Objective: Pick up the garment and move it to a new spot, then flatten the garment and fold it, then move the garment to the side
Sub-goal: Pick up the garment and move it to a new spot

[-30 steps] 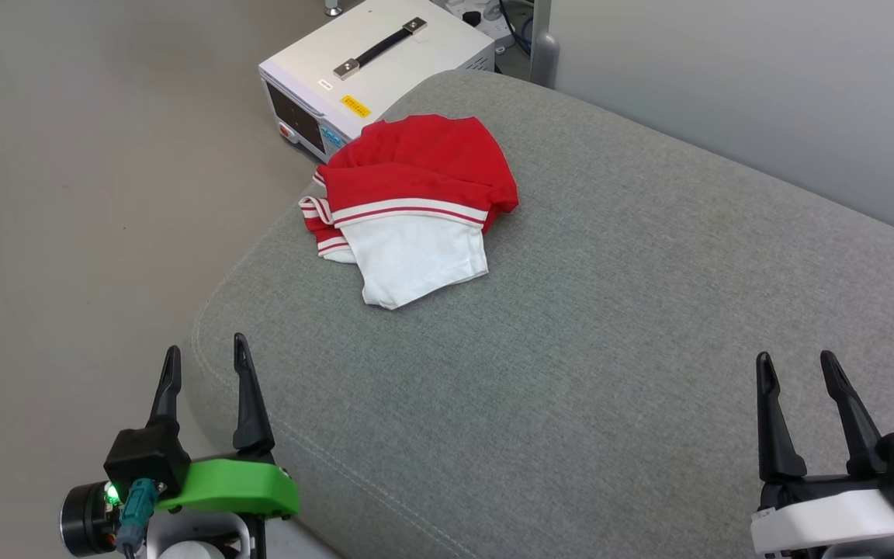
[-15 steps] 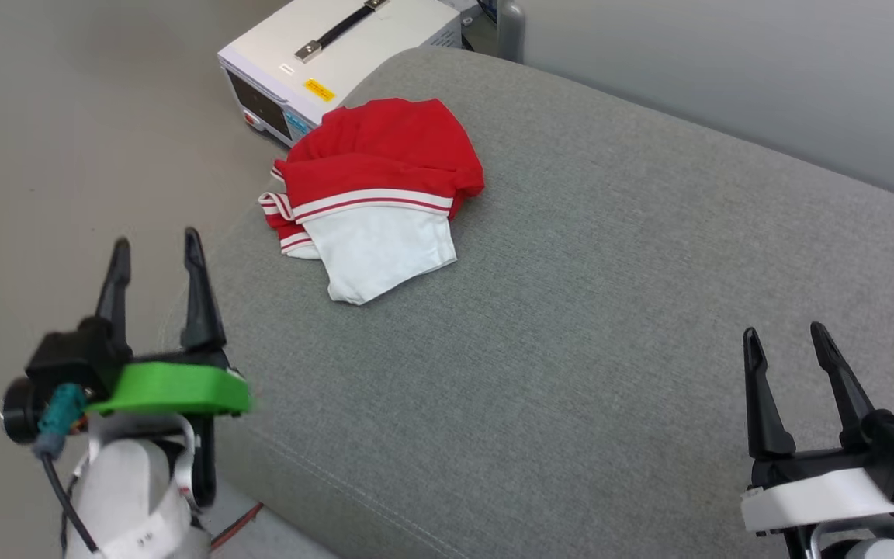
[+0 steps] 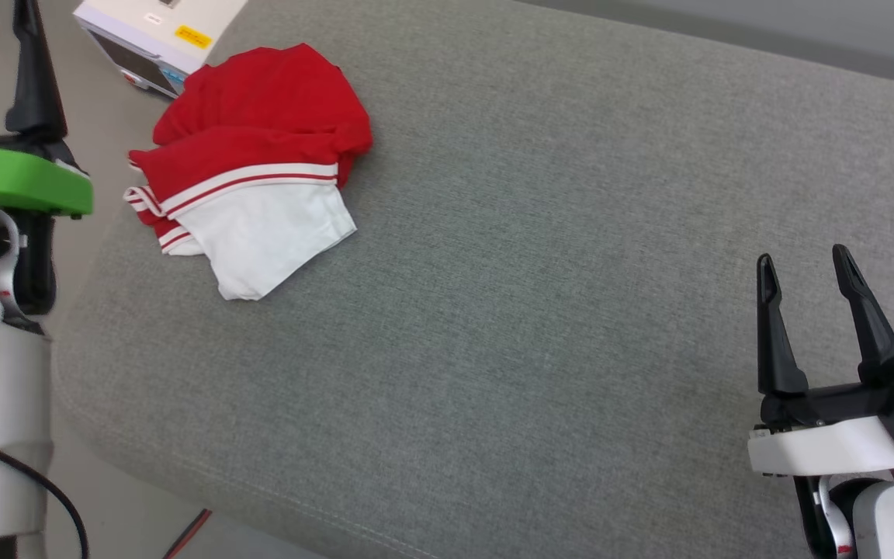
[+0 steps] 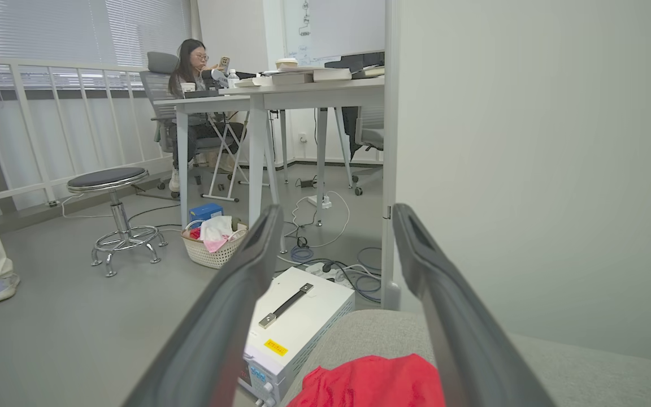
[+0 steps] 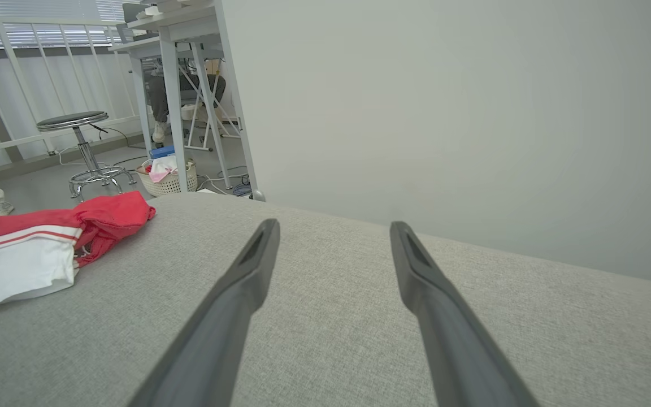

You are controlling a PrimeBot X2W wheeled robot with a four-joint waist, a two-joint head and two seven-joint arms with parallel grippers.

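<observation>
- We are looking down on a wide grey cushion point(image 3: 532, 310), and the garment point(image 3: 249, 167) is lying crumpled near its far left corner, red cloth bunching above a white sleeve with red-and-white striped trim
- Our left gripper point(image 4: 337, 212) is hovering at the cushion's left edge, its two dark fingers spreading apart and holding nothing; between them, low down, we are seeing the red cloth
- Our right gripper point(image 3: 802, 258) is hanging over the cushion's near right part, well apart from the garment, its fingers likewise parted and empty
- A white box point(image 4: 297, 316) with a black handle is sitting on the floor point(image 4: 77, 328) just beyond the garment
- Farther back, a person point(image 4: 190, 73) is sitting at a desk point(image 4: 303, 90), with a round stool point(image 4: 108, 178) and a woven basket point(image 4: 212, 254) of cloth standing near it
</observation>
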